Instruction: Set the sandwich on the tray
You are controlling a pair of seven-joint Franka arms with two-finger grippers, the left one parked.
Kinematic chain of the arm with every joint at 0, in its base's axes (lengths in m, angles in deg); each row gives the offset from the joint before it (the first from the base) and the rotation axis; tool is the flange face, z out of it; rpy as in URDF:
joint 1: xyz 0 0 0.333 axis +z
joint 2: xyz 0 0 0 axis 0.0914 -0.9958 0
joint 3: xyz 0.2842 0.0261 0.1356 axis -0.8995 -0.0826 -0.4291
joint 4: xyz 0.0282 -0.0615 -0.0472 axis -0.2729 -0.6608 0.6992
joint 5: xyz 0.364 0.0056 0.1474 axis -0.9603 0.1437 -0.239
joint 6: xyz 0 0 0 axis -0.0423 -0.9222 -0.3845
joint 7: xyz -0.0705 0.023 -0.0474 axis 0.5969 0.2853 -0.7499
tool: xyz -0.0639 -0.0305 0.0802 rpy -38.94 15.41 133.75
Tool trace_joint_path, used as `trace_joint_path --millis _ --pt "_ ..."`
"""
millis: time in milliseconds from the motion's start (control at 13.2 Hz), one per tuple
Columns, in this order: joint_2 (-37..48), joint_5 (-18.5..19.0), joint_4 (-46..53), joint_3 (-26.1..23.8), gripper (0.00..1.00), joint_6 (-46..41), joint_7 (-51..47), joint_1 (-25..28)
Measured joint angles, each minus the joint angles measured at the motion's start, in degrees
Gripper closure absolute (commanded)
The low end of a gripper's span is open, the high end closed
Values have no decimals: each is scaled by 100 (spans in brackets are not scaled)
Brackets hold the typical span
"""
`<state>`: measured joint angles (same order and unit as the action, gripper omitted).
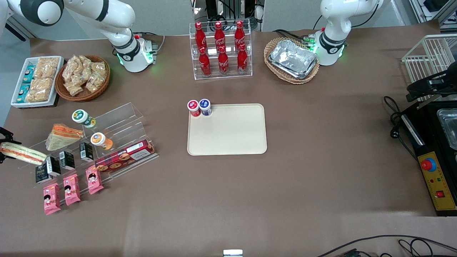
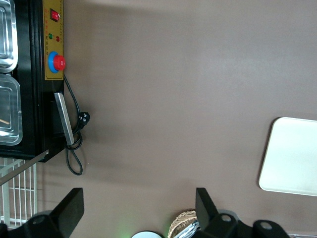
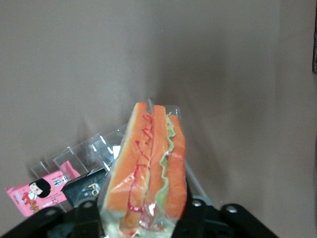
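Observation:
The sandwich (image 1: 22, 153) is a clear-wrapped pale wedge with a red-orange stripe, lifted above the acrylic shelf at the working arm's end of the table. My gripper (image 1: 3, 148) is shut on one end of it, mostly cut off by the picture's edge. In the right wrist view the sandwich (image 3: 148, 173) stands between the black fingers of my gripper (image 3: 146, 218), its orange and green layers facing the camera. The cream-beige tray (image 1: 228, 142) lies flat at the table's middle, well apart from the sandwich. A corner of the tray (image 2: 292, 158) also shows in the left wrist view.
Two small tubs, red-lidded (image 1: 193, 106) and blue-lidded (image 1: 205, 104), stand on the tray's corner. A darker wedge sandwich (image 1: 62, 135), small cartons, a biscuit box (image 1: 125, 156) and pink packets (image 1: 71, 189) crowd the acrylic shelf (image 1: 117, 121). A cola bottle rack (image 1: 220, 50) stands farther back.

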<state>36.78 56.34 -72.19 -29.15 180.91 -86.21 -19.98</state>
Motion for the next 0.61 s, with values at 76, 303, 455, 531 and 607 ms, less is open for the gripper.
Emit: trace_joint_path --millis 76,303,455,531,607 --pt "0 0 9 -1 85 7 176 0" --pt "1 0 78 19 84 41 513 -12" --pt "5 0 228 27 84 47 744 -37" --pt "9 0 313 28 84 48 826 -43" --pt "15 0 400 28 84 48 878 -43"
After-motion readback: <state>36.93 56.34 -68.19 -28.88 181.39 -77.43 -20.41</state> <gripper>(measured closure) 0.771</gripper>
